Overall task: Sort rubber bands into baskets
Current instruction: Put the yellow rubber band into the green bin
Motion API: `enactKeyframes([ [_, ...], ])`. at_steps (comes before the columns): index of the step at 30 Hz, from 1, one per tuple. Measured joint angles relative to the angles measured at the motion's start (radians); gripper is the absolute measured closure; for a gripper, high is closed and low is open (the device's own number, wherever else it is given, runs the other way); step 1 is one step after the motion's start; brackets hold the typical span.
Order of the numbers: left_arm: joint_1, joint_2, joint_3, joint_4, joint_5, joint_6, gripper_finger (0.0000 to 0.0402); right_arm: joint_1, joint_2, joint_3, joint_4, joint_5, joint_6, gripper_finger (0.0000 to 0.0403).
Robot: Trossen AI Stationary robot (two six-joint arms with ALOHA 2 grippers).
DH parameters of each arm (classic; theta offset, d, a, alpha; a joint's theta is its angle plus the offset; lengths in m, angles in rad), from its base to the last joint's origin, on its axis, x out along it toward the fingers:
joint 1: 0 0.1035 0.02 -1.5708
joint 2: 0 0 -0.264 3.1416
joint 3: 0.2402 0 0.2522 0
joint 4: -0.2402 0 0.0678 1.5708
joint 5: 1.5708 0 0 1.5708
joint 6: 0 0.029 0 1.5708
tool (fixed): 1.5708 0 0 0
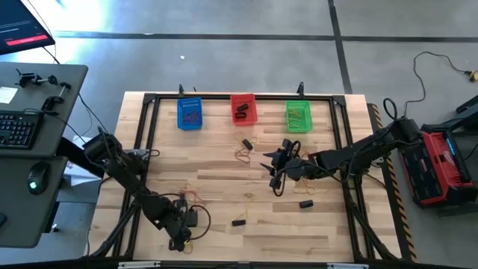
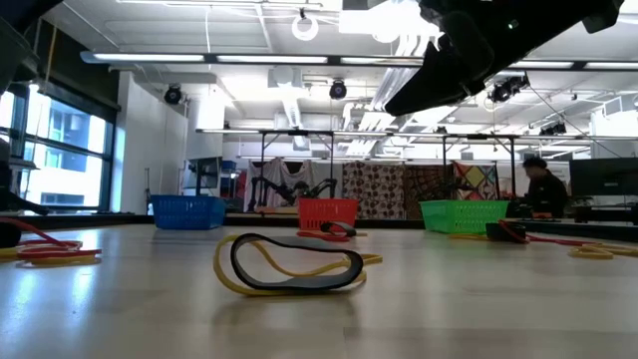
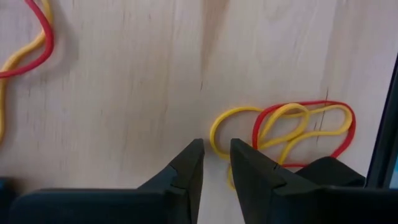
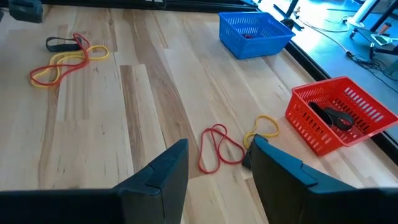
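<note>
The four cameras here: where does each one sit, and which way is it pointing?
High: overhead, straight down on the table, both arms and three baskets.
Low: at tabletop height, level across to the baskets; an arm overhead.
Left wrist: on the left arm, down on yellow and red bands; left gripper fingers narrowly apart.
Right wrist: on the right arm, past the open right gripper to the blue basket and red basket.
Shared: right wrist, low and high all show the red basket.

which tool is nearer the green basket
Right. The right tool hangs over mid-table, just short of the green basket at the far edge. The left tool is down at the near left corner, across the table from it.
</note>
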Motion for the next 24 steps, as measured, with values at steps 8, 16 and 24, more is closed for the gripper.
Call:
enactKeyframes([
  [8, 0.015, 0.012, 0.0, -0.026, 0.004, -0.022, 0.0348, 0.0, 0.0, 0.0, -0.003, 0.0, -0.004, 0.0242],
  [16, 0.04, -0.028, -0.005, -0.052, 0.009, 0.015, 0.0397, 0.0, 0.0, 0.0, -0.003, 0.0, -0.001, 0.0242],
  [24, 0.074, -0.13, -0.006, -0.164, -0.003, 0.038, 0.0401, 0.0, 0.0, 0.0, -0.003, 0.0, -0.002, 0.0242],
])
